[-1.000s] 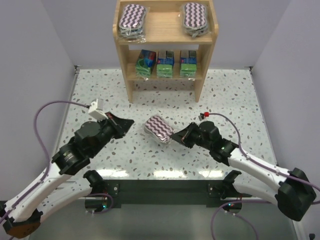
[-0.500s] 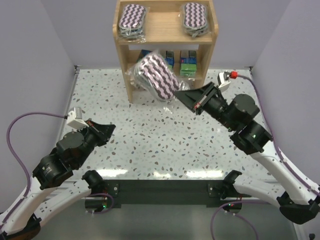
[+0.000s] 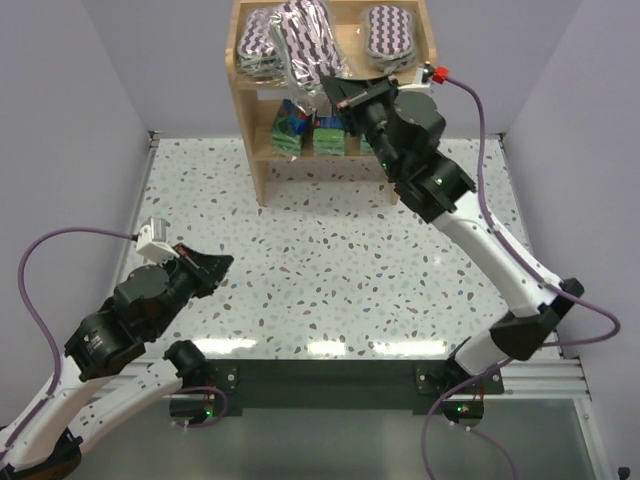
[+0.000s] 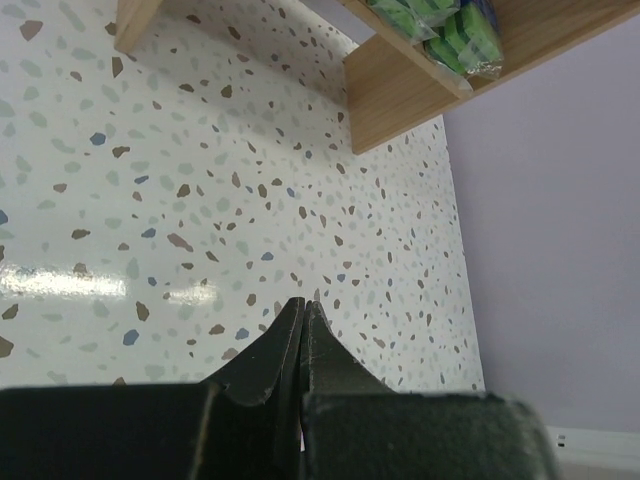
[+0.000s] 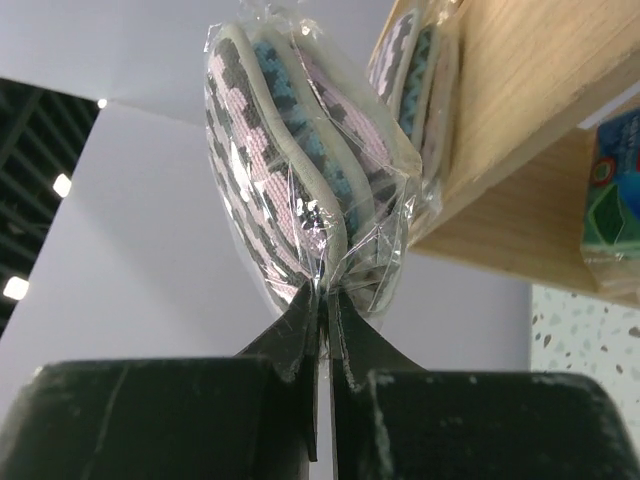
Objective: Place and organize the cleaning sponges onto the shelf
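The wooden shelf (image 3: 330, 60) stands at the back of the table. Oval purple-zigzag sponges lie on its top tier, one at the left (image 3: 252, 48) and one at the right (image 3: 388, 32). My right gripper (image 3: 336, 92) (image 5: 325, 296) is shut on the plastic wrap of a third oval sponge (image 3: 308, 42) (image 5: 300, 170), holding it up on edge over the middle of the top tier, beside the left sponge (image 5: 415, 70). Green-and-blue sponge packs (image 3: 292, 130) (image 4: 450, 25) sit on the lower tier, partly hidden by the right arm. My left gripper (image 3: 222, 265) (image 4: 303, 306) hangs shut and empty over the near left of the table.
The speckled white table (image 3: 330, 260) runs from the shelf to the arm bases. Grey walls close in the left, right and back. The right arm's cable (image 3: 480, 110) loops beside the shelf's right panel (image 3: 410, 120).
My right arm has lifted the oval sponge off the table, past the shelf's lower tier, up to the top tier. The left arm drew back toward its base and then stayed still.
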`<state>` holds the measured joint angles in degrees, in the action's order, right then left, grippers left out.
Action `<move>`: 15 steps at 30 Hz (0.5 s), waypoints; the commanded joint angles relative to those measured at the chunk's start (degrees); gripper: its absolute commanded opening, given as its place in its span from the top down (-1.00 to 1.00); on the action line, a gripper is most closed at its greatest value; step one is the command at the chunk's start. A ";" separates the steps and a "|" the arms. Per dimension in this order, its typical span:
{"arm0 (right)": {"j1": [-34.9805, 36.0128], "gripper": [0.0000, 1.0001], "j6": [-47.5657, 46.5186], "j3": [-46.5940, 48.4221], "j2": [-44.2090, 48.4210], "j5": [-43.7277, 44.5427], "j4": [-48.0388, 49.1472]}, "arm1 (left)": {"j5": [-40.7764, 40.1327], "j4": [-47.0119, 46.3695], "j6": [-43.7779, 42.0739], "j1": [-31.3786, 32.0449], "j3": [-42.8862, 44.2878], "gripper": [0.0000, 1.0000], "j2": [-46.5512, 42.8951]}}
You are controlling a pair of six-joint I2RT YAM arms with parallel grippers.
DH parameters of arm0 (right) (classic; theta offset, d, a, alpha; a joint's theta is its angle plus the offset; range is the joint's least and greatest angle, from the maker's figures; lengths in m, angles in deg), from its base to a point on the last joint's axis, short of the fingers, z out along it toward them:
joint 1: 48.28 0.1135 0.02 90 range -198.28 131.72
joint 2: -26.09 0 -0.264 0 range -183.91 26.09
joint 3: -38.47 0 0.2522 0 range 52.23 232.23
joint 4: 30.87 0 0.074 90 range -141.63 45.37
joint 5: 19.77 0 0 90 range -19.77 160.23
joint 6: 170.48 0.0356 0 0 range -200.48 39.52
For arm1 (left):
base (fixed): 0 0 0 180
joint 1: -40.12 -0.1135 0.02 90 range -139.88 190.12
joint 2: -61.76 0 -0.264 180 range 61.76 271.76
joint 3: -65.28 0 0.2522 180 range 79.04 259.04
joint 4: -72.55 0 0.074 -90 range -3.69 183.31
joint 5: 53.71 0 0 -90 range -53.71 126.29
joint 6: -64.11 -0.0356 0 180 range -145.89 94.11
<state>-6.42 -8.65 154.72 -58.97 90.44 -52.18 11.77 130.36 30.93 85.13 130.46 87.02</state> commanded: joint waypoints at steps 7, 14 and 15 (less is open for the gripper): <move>0.23 1.00 -5.12 16.05 -10.73 18.11 0.43 | 0.70 2.79 3.21 -0.19 -1.32 1.00 -3.81; 0.23 1.00 -4.51 20.90 -15.48 20.92 -2.11 | 1.22 2.71 3.30 -0.28 -1.67 1.00 -2.94; 0.23 1.00 -3.90 21.60 -15.93 21.27 -2.38 | 1.31 2.79 3.21 -0.28 -1.59 1.00 -2.84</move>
<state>-6.28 -12.80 173.15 -73.57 107.16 -54.56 12.60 132.48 33.57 85.13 128.95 83.46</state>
